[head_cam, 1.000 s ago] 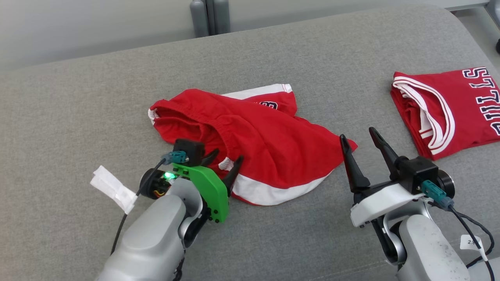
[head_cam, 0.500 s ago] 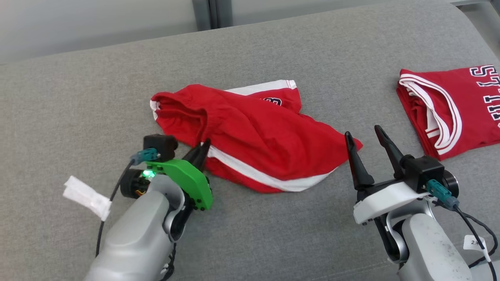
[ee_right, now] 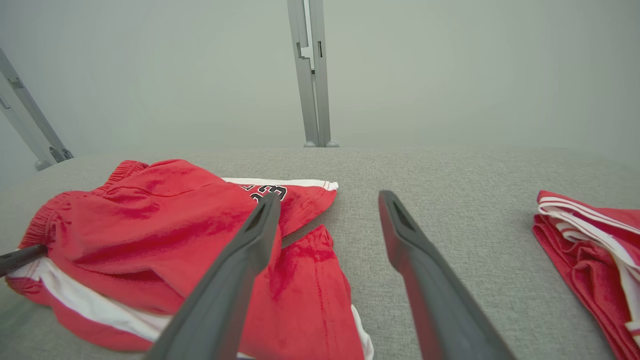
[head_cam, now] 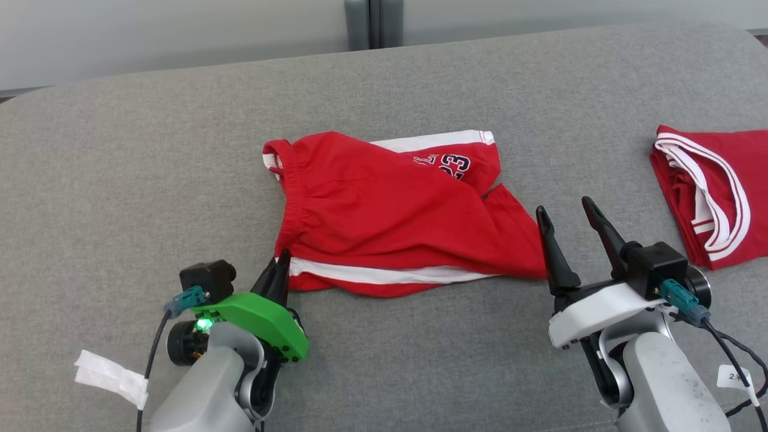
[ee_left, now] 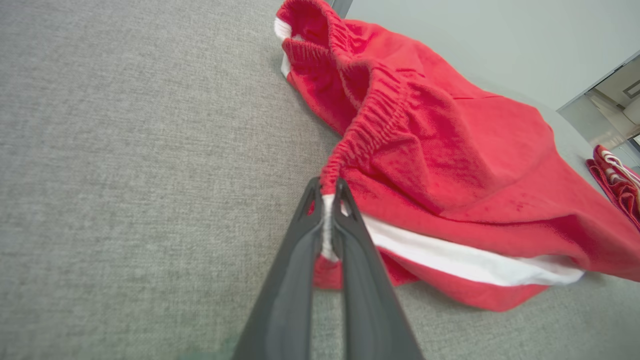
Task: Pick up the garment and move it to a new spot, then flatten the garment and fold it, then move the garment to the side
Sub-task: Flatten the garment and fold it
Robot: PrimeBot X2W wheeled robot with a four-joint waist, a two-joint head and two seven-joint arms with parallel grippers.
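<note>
1. The left gripper (head_cam: 281, 261) is clamped on the near-left corner of the red shorts (head_cam: 384, 222), where waistband meets white stripe.
2. The shorts lie rumpled in the middle of the grey cushion (head_cam: 150, 180).
3. The right gripper (head_cam: 565, 206) stands with fingers spread just beside the shorts' right hem, holding nothing.
4. A folded red jersey (head_cam: 708, 198) lies far right.

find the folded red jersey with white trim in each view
head view: folded red jersey with white trim, right edge, mid-height
left wrist view: jersey, far right edge, small
right wrist view: jersey, lower right
shared landmark: crumpled red shorts with a white stripe, left of it
</note>
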